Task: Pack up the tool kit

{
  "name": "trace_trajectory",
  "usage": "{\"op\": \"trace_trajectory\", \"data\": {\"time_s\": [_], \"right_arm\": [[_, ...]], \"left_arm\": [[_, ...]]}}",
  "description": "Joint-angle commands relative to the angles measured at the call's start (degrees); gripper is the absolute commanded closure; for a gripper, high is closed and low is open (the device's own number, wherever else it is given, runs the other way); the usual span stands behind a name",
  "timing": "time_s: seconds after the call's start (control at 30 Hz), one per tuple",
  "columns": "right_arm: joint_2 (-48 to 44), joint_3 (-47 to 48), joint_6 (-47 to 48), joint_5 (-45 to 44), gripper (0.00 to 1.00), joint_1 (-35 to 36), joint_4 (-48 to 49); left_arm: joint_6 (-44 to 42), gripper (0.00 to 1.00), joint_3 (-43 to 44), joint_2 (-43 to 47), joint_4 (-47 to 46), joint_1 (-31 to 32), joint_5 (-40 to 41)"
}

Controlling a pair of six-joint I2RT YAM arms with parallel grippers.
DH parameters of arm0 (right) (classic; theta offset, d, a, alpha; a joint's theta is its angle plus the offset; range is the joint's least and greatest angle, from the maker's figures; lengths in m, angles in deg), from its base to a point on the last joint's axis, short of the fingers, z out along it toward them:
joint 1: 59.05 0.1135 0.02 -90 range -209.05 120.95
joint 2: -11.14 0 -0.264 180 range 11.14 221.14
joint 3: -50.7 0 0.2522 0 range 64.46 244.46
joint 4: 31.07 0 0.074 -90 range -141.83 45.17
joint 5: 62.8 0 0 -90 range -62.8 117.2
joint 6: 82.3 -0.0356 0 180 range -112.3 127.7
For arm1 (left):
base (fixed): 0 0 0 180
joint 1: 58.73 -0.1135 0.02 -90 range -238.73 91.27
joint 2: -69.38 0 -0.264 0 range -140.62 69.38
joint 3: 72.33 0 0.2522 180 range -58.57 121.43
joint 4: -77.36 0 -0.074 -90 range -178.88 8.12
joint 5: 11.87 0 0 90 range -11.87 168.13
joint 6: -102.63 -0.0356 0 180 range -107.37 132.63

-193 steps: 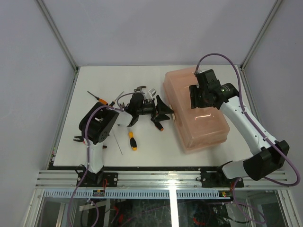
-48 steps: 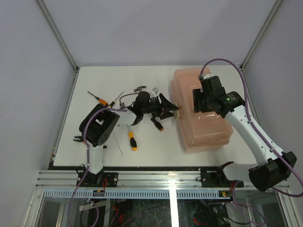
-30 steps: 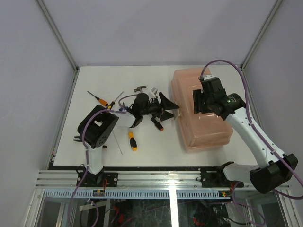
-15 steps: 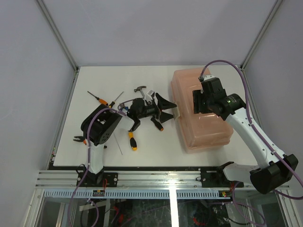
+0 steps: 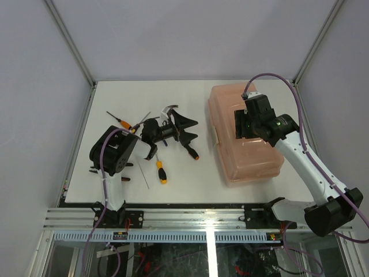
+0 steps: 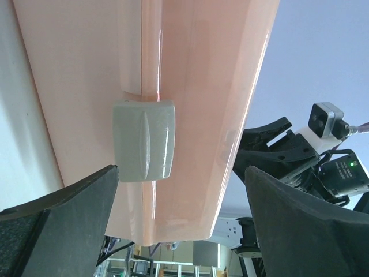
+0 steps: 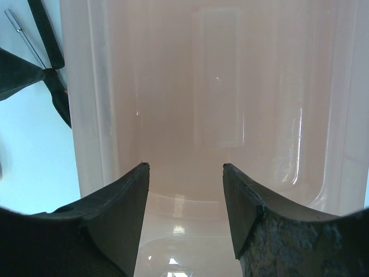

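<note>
The toolbox (image 5: 253, 157) sits shut on the right side of the desk (image 5: 115, 95), long side running away from me. It is salmon-pink, see-through plastic, glossy, with rounded corners and shallow moulded ribs along the lid (image 7: 219, 86). The grey latch (image 6: 143, 140), a smooth squarish tab, lies flat over the seam on the side facing the tools.

By my reckoning almost nothing is packed. The box has to be unlatched and opened, then every tool loaded and the lid closed again. Through the tinted walls I cannot tell whether anything is inside.

My right hand (image 7: 185, 167) hangs over the lid with its fingers partway apart and only bare pink plastic between them. I cannot tell if it touches. My left hand (image 5: 185, 129) is spread wide and empty, pointing at the latch from among the tools, apart from the box.

The tools lie loose on the left half of the desk:
- a small hammer (image 5: 170, 108) with a curved metal head
- a slim orange screwdriver (image 5: 120, 120)
- a stubby yellow-and-black screwdriver (image 5: 161, 171)
- a black one with an orange end (image 5: 193, 152)

A thin metal rod (image 5: 142, 173) lies near them. Dark handles beside the left arm's base may be the pliers (image 5: 94, 169).
</note>
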Motion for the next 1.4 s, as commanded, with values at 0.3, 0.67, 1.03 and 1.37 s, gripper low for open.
{"op": "trace_trajectory", "data": {"time_s": [0.3, 0.67, 1.03, 1.37], "right_arm": [[2.28, 12.8, -2.97, -2.59, 0.28, -2.02, -18.64], [8.44, 27.53, 8.96, -6.09, 0.24, -17.69, -22.46], [20.58, 38.97, 13.1, 1.92, 0.23, -22.19, -22.99], [22.48, 39.06, 11.59, 9.54, 0.26, -22.08, -21.84]], "left_arm": [[-3.15, 0.11, 3.83, 0.03, -1.23, -0.4, -1.76], [-7.8, 0.14, 21.8, -11.32, 6.98, -2.77, 1.27], [-12.77, 0.14, 22.44, -15.95, 9.11, -4.5, -0.76], [-15.18, 0.15, 20.12, -17.93, 11.36, -3.2, -0.85]]}}
